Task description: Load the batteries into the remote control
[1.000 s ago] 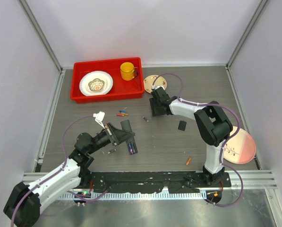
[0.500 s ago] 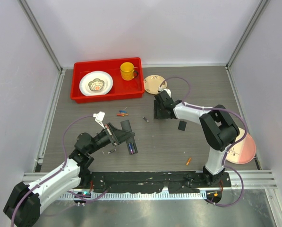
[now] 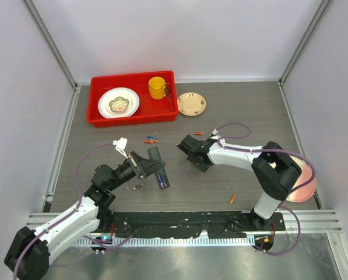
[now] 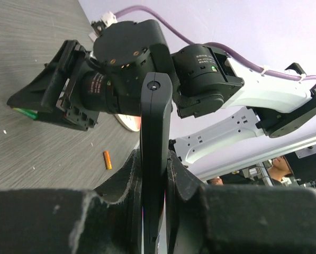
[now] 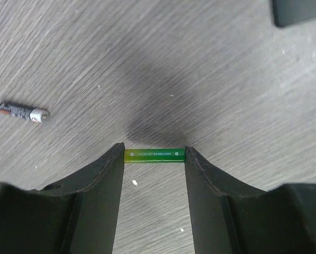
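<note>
My left gripper [image 3: 149, 165] is shut on the black remote control [image 3: 160, 169] and holds it edge-up, as the left wrist view [image 4: 155, 137] shows. Coloured cells show in the remote's near end [image 3: 161, 184]. My right gripper [image 3: 191, 150] is shut on a green battery [image 5: 154, 155], pinched end to end between the fingertips just above the table. This gripper stands right of the remote. The green battery also shows in the left wrist view [image 4: 24, 112]. A black battery [image 5: 20, 112] lies on the table to its left. A black piece, perhaps the back cover [image 5: 300, 10], lies beyond.
A red tray [image 3: 133, 118] with a white plate [image 3: 118, 102] and a yellow mug [image 3: 157, 87] stands at the back left. A tan saucer [image 3: 192, 104] is beside it and a pink plate [image 3: 302, 184] at the right. Loose batteries lie behind the remote [image 3: 150, 140], near the saucer [image 3: 198, 133] and in front [image 3: 232, 199].
My right arm has swung from the back near the tan saucer toward the front and left, to the table's middle beside the remote. My left arm has stayed put with the remote.
</note>
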Tool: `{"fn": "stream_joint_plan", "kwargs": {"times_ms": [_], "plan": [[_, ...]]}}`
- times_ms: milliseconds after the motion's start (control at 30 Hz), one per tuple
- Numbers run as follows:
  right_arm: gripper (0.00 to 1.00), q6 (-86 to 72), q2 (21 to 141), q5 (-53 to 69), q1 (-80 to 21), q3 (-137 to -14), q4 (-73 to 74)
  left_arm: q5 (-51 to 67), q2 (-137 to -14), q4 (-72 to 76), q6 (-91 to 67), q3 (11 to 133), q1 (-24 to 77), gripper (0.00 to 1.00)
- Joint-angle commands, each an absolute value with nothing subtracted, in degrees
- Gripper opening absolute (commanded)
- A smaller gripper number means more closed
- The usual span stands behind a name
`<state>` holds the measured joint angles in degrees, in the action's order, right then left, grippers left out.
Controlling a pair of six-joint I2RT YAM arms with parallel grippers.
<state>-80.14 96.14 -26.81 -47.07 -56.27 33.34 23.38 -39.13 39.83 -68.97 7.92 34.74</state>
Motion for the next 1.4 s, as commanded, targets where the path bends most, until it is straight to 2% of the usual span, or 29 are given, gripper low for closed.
{"fn": "stream_joint_plan", "kwargs": {"times_ms": [0,233,367,433,567,667,867,1100,1233,1333,1367], "plan": [[0.01,-102.3,99.5,-33.9,-47.9,-60.8,47.5,21.5,-36.5,41.1,-69.5,7.0,34.4,0.0],[0.02,-102.4,106.0,-27.3,-47.6,-62.0,47.4,20.7,-33.0,37.4,-69.7,6.8,34.4,0.0],[0.2,-98.4,108.2,-25.1,-46.8,-64.2,48.2,20.8,-31.8,36.0,-69.4,6.9,34.4,0.0],[0.26,-96.3,107.8,-25.1,-46.8,-64.4,47.6,20.7,-31.6,35.7,-69.3,6.9,34.4,0.0],[0.46,-92.2,107.5,-23.0,-46.5,-66.0,46.8,20.8,-32.3,35.9,-69.4,6.9,34.4,0.0],[0.56,-89.8,107.5,-22.3,-46.4,-67.6,46.9,21.1,-33.0,37.3,-69.9,6.7,34.4,0.0],[0.66,-84.7,104.5,-24.3,-46.4,-69.9,45.1,21.6,-33.8,37.8,-70.0,6.8,34.4,0.0],[0.72,-64.3,95.4,-30.1,-46.7,-70.8,37.5,22.0,-33.5,37.8,-70.0,6.9,34.4,0.0],[0.71,-33.3,88.7,-25.4,-46.0,-65.1,28.1,22.1,-33.3,37.5,-69.9,6.8,34.4,0.0],[0.61,-18.6,88.2,-17.9,-45.1,-61.9,25.0,22.0,-33.2,37.5,-69.7,6.5,34.4,0.0],[0.54,-16.2,89.0,-17.1,-45.1,-62.0,25.9,22.0,-33.2,37.4,-69.6,6.4,34.4,0.0]]}}
